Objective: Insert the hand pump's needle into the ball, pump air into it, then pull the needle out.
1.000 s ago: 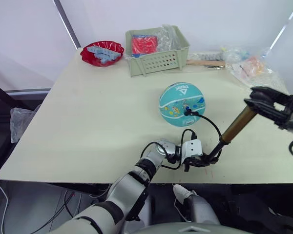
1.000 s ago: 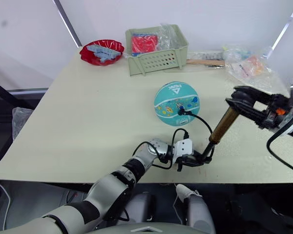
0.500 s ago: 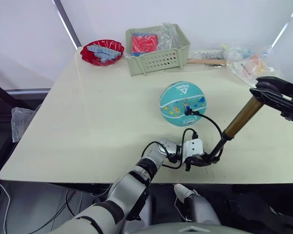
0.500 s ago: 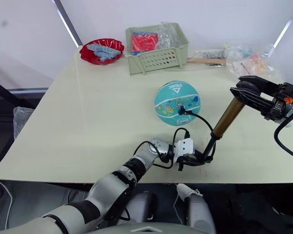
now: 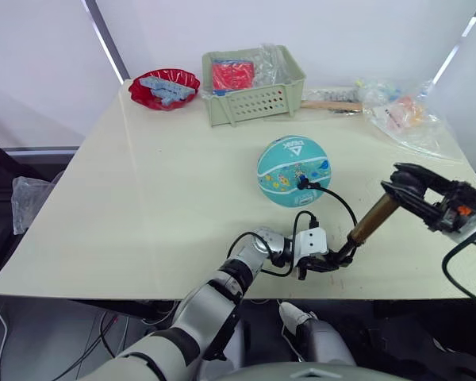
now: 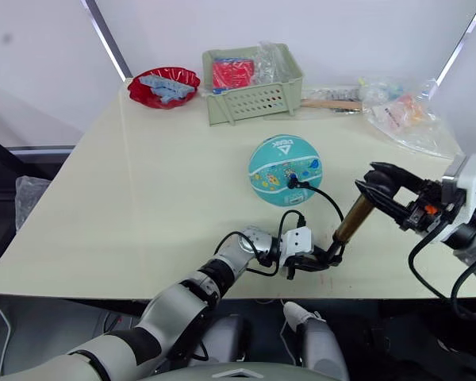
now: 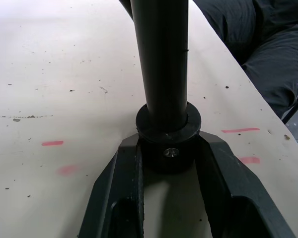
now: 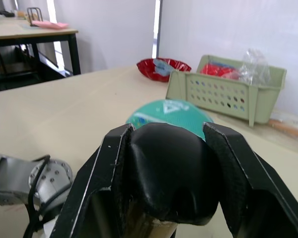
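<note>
The teal ball [image 5: 292, 168] rests mid-table. The needle's black fitting [image 5: 303, 184] sits against the ball's near side, and the pin itself is hidden inside. A thin black hose [image 5: 333, 198] loops from there down to the hand pump [image 5: 370, 223], which leans up to the right. My left gripper [image 5: 330, 260] is shut on the pump's black base [image 7: 167, 135] at the table's front edge, one finger [image 7: 120, 174] on each side. My right gripper [image 8: 165, 148] is shut on the black T-handle [image 8: 171, 173] at the top of the brass cylinder [image 6: 351, 220].
A green basket [image 5: 254, 83] with red packets stands at the back, with a red bowl [image 5: 164, 86] to its left. A wooden stick [image 5: 333, 105] and plastic bags [image 5: 404, 119] lie at the back right. The pump's base stands close to the table's front edge [image 5: 365, 276].
My right gripper rose with the T-handle, then came down toward the base, so the pump now looks shorter. My left gripper stayed on the base. The ball did not move.
</note>
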### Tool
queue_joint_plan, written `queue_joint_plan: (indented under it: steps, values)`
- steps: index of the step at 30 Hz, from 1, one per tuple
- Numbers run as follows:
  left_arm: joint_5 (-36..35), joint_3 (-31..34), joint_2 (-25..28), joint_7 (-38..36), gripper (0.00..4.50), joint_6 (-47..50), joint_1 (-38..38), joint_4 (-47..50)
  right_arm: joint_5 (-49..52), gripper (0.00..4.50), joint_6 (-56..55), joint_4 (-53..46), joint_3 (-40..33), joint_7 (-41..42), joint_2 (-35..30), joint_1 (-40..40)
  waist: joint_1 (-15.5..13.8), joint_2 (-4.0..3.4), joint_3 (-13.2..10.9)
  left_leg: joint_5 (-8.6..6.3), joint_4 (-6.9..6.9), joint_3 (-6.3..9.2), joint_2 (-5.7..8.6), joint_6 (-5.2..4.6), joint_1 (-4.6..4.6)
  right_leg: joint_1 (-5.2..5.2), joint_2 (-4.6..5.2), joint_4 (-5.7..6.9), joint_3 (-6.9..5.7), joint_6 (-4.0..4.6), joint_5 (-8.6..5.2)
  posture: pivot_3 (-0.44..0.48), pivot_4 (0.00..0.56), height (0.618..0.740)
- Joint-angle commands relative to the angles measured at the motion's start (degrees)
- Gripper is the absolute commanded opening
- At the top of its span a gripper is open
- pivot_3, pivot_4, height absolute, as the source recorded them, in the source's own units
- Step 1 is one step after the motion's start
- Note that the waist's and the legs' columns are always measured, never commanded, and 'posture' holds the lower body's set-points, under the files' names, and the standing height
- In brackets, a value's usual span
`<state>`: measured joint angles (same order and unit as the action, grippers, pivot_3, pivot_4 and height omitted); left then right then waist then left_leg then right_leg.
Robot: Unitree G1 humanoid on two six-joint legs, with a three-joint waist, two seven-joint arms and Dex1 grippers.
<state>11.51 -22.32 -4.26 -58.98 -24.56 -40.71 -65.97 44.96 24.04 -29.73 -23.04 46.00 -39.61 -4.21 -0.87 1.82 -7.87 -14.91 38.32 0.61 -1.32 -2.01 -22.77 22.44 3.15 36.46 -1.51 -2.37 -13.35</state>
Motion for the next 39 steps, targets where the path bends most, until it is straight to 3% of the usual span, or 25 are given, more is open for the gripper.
queue_joint_plan:
  steps: [1, 10, 19, 30, 39]
  values:
    - [3.24, -2.35, 1.11, -1.22, 1.05, 2.0, 2.48, -3.85, -4.71, 1.72, -0.52, 3.01, 6.47, 1.84, 1.32, -4.39, 0.0, 0.05, 0.06, 0.0, 0.0, 0.0, 0.0, 0.0, 0.0, 0.0, 0.0, 0.0, 0.0, 0.02, 0.01, 0.0, 0.15, 0.738]
    - [3.15, -2.35, 1.06, -1.32, 1.05, 2.08, 2.7, -3.6, -11.01, 1.72, -6.9, 6.58, 11.04, 1.78, 5.17, -6.1, -0.01, 0.16, 0.22, 0.0, -0.02, 0.03, -0.01, 0.0, 0.02, 0.0, -0.01, 0.0, -0.02, 0.23, -0.12, 0.0, 0.15, 0.738]
    - [2.28, -2.08, 0.76, -2.96, 1.05, 3.35, 1.85, -2.07, -9.94, 1.72, -7.4, 5.82, 9.52, 2.56, 4.57, -5.72, -0.02, 0.06, 0.17, 0.0, -0.03, 0.02, 0.01, 0.0, -0.02, 0.02, -0.01, 0.0, -0.02, 0.24, -0.12, 0.0, 0.15, 0.738]
    - [3.25, -2.48, 0.87, -1.44, 1.05, 2.2, 2.62, -3.8, 4.08, 1.73, 0.9, -0.51, -2.38, 0.94, -2.41, 0.22, -0.26, -0.48, -0.2, 0.0, -0.05, -0.02, 0.08, 0.0, -0.15, 0.12, 0.06, -0.01, 0.0, 0.24, -0.13, 0.0, 0.15, 0.738]
    - [3.48, -2.58, 0.95, -1.29, 1.05, 1.98, 2.52, -4.23, 12.72, 1.72, 6.92, 0.42, -11.81, -0.5, -9.24, 6.45, -0.28, -0.57, -0.4, 0.0, -0.04, -0.05, 0.1, 0.0, -0.2, 0.15, 0.06, -0.01, 0.01, 0.04, -0.01, 0.0, 0.15, 0.738]
